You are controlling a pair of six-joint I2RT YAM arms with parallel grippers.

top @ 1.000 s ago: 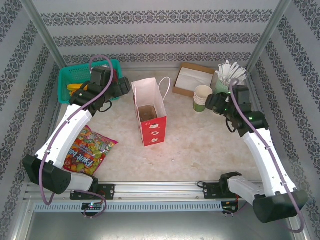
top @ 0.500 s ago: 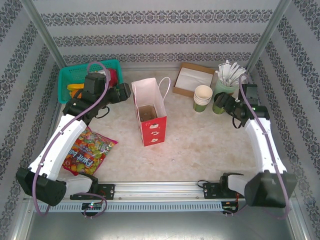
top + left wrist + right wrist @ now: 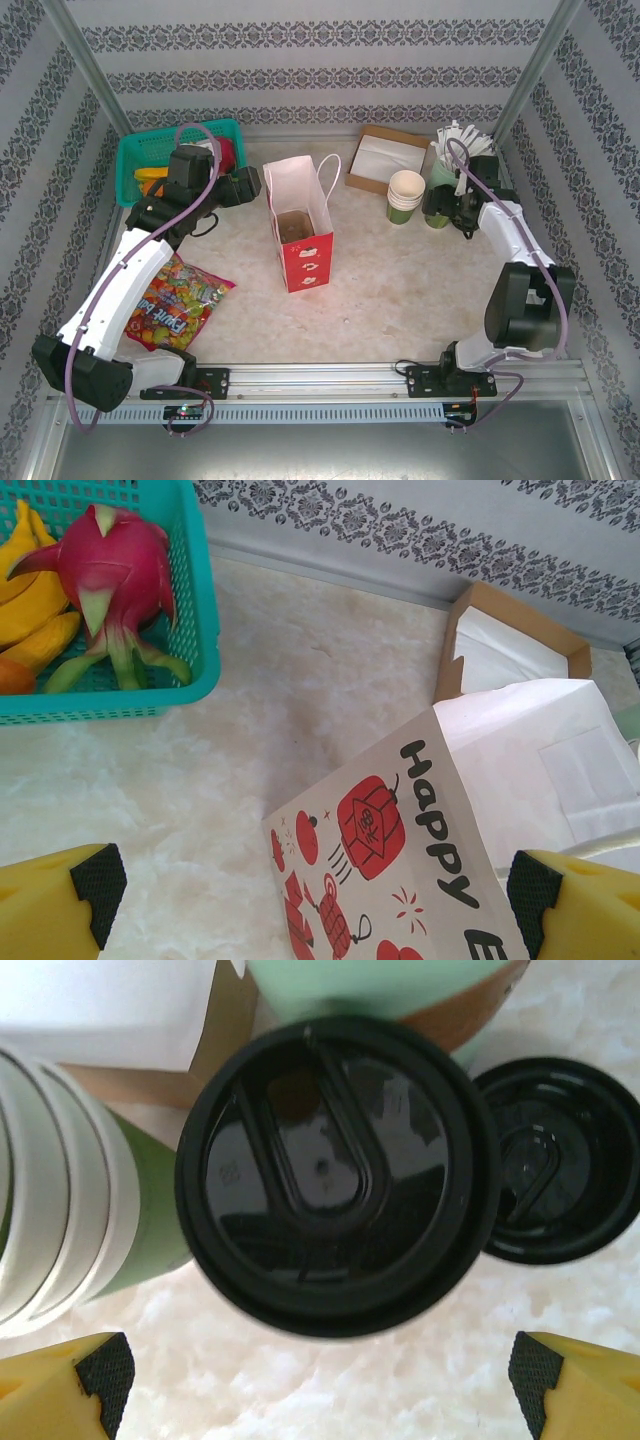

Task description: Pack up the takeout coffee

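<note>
So the right gripper [image 3: 318, 1378] is sitting with its jaws spread wide, nothing in them. Its black pads [image 3: 102, 1368] are showing at the bottom corners of the wrist view, well out to either side. The takeout coffee [image 3: 335, 1175] is standing upright just ahead of those pads, its round black lid facing the camera, and neither finger is touching it. A loose black lid [image 3: 560, 1160] is lying flat on the table just to its right. A stack of green-and-white paper cups [image 3: 60, 1225] is crowding in on its left, and the pale green cup [image 3: 385, 985] is sitting right behind it. From above, that whole cluster is sitting at the far right of the marble table [image 3: 400, 290], with white sticks [image 3: 462, 140] poking out of the pale cup and a cardboard box [image 3: 385, 160] of white paper beside it. Over on the other side, the left gripper [image 3: 320, 910] is also hanging wide open and empty. It's looking down at the red-and-white paper bag [image 3: 400, 850] with "HAPPY" printed on it, which is standing open mid-table, well apart from the coffee. Behind it, a teal basket [image 3: 198, 610] is holding a dragon fruit [image 3: 115, 570] and bananas [image 3: 30, 595], and a bright candy bag [image 3: 180, 300] is lying flat near the left arm.
</note>
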